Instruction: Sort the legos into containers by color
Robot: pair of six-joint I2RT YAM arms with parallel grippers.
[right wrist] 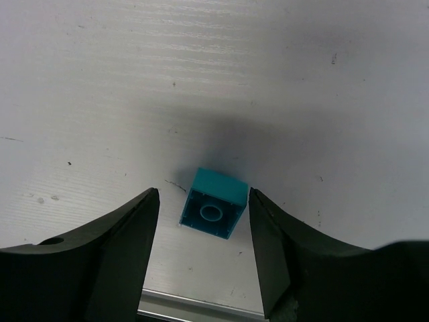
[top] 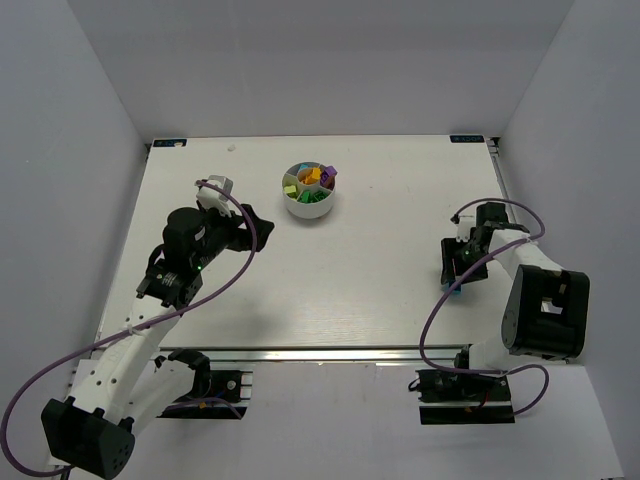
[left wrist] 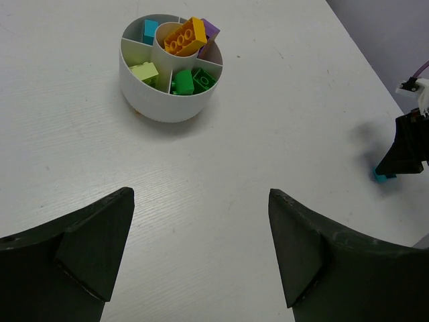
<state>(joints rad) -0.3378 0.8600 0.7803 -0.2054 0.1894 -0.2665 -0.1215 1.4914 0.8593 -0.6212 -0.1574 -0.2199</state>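
The round white bowl point(top: 310, 207) stands at the table's back middle. In the left wrist view its wall point(left wrist: 161, 107) rings wedge containers holding a cyan brick point(left wrist: 150, 30), a lime brick point(left wrist: 145, 71), green bricks point(left wrist: 191, 80) and a purple brick point(left wrist: 210, 28); an orange-yellow brick point(left wrist: 186, 37) lies over the hub. My left gripper point(left wrist: 201, 201) is open and empty, near the bowl's left point(top: 255, 220). My right gripper point(right wrist: 203, 192) is open, low over the table, its fingers on either side of a loose cyan brick point(right wrist: 214, 203) lying with its hollow underside towards the camera. That brick also shows in the top view point(top: 457, 291).
The table's near edge with its metal rail point(right wrist: 194, 305) runs just below the cyan brick. Grey walls close in the table on the left, back and right. The right arm's cable point(top: 520, 215) loops above its wrist.
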